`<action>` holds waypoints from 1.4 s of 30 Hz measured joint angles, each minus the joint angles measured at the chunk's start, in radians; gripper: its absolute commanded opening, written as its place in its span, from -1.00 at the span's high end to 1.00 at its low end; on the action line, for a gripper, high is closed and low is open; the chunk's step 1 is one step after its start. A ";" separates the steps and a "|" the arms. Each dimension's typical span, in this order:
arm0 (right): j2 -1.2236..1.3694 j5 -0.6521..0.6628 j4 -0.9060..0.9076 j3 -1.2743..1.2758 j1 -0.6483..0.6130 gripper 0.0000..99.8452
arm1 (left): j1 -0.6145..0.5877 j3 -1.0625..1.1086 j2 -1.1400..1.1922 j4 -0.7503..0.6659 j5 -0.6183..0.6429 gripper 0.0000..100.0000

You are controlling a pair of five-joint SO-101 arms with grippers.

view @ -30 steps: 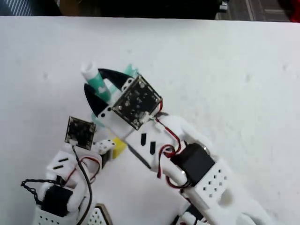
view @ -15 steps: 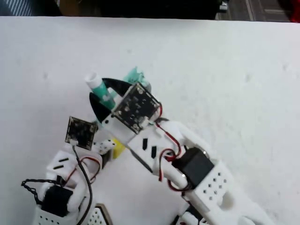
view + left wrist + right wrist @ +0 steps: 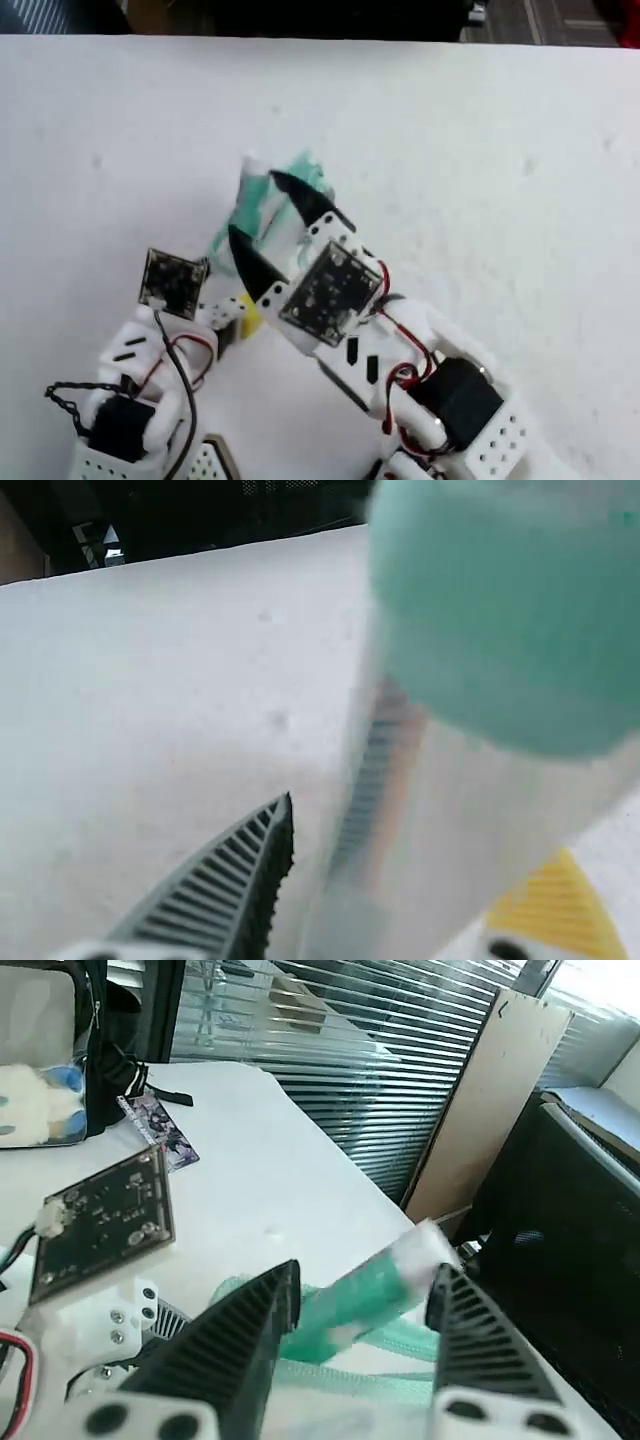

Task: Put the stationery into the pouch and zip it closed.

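From the high view, the right gripper [image 3: 252, 203] hung over the white worktop [image 3: 480, 150], black fingers spread wide around a green-and-white pen [image 3: 250, 190] at the teal pouch [image 3: 310, 172], from the left wrist view, the left gripper [image 3: 425, 830] stood wide open, from the right wrist view, the pen lay between parted fingers above the pouch's mesh.

White table [image 3: 480, 130], my work surface. A teal mesh pouch [image 3: 308, 168] lies on it, left of centre, well short of the far edge.
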 measured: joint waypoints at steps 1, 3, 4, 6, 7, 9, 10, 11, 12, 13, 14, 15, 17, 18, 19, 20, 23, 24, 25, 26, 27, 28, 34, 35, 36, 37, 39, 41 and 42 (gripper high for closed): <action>0.000 0.009 0.000 0.000 -0.002 0.75 | 0.000 0.000 0.000 0.000 0.000 0.35; 0.000 0.017 0.000 0.000 0.000 0.75 | 0.000 0.000 0.000 0.000 0.000 0.35; 0.002 0.018 0.000 0.000 0.000 0.75 | 0.000 0.000 0.000 0.000 0.000 0.35; 0.002 0.018 -0.009 0.000 0.008 0.75 | 0.002 0.000 0.000 0.000 0.000 0.35; 0.002 0.018 -0.015 0.000 0.021 0.76 | 0.000 0.000 0.000 0.000 0.000 0.35; 0.002 0.018 -0.017 -0.005 0.057 0.76 | 0.002 0.000 0.000 0.000 0.000 0.35; 0.002 0.018 -0.017 -0.014 0.068 0.76 | 0.002 0.000 0.000 0.000 0.000 0.35; 0.002 0.018 -0.017 -0.025 0.077 0.76 | 0.002 0.000 0.000 0.000 0.000 0.35; 0.002 0.018 -0.015 -0.037 0.083 0.76 | 0.002 0.000 0.000 0.000 0.000 0.35; 0.002 0.018 -0.006 -0.048 0.091 0.76 | 0.002 0.000 0.000 0.000 0.000 0.35; 0.002 0.018 0.009 -0.058 0.095 0.76 | 0.002 0.000 0.000 0.000 0.000 0.35; 0.002 0.018 0.029 -0.068 0.100 0.76 | 0.002 0.000 0.000 0.000 0.000 0.35; 0.002 0.018 0.072 -0.084 0.103 0.75 | 0.002 0.000 0.000 0.000 0.000 0.36; 0.002 0.009 0.097 -0.094 0.103 0.75 | 0.002 0.000 0.000 0.000 0.000 0.38; 0.006 -0.011 0.121 -0.103 0.098 0.75 | 0.002 0.000 0.000 0.000 0.000 0.43; 0.008 -0.032 0.146 -0.107 0.098 0.75 | 0.002 0.000 0.000 0.000 0.000 0.48; 0.011 -0.063 0.230 -0.110 0.103 0.75 | 0.040 0.000 0.000 0.000 0.000 0.67; 0.011 -0.063 0.269 -0.114 0.103 0.75 | 0.058 0.000 0.000 0.000 -0.003 0.75; 0.011 -0.052 0.302 -0.114 0.101 0.75 | 0.080 0.000 0.000 0.000 -0.017 0.83; 0.011 -0.032 0.336 -0.114 0.101 0.75 | 0.097 0.000 0.000 0.000 -0.037 0.91; 0.011 -0.008 0.370 -0.115 0.101 0.75 | 0.110 0.000 0.000 0.000 -0.060 0.97; 0.006 0.018 0.404 -0.123 0.101 0.75 | 0.123 0.000 0.000 0.000 -0.083 0.95; -0.044 0.040 0.517 -0.206 0.115 0.75 | 0.130 0.000 0.000 0.000 -0.127 0.95; -0.051 0.015 0.517 -0.219 0.132 0.75 | 0.130 0.000 0.000 0.000 -0.129 0.95; -0.058 -0.012 0.519 -0.227 0.153 0.75 | 0.130 0.000 0.000 0.000 -0.130 0.95; -0.055 -0.041 0.519 -0.235 0.175 0.75 | 0.123 0.002 0.002 -0.012 -0.130 0.95; -0.040 -0.100 0.519 -0.238 0.209 0.75 | 0.066 0.003 0.005 -0.061 -0.130 0.95; -0.011 -0.149 0.519 -0.241 0.241 0.75 | -0.012 0.003 0.005 -0.123 -0.130 0.95; 0.005 -0.170 0.519 -0.242 0.255 0.75 | -0.043 0.003 0.005 -0.152 -0.135 0.95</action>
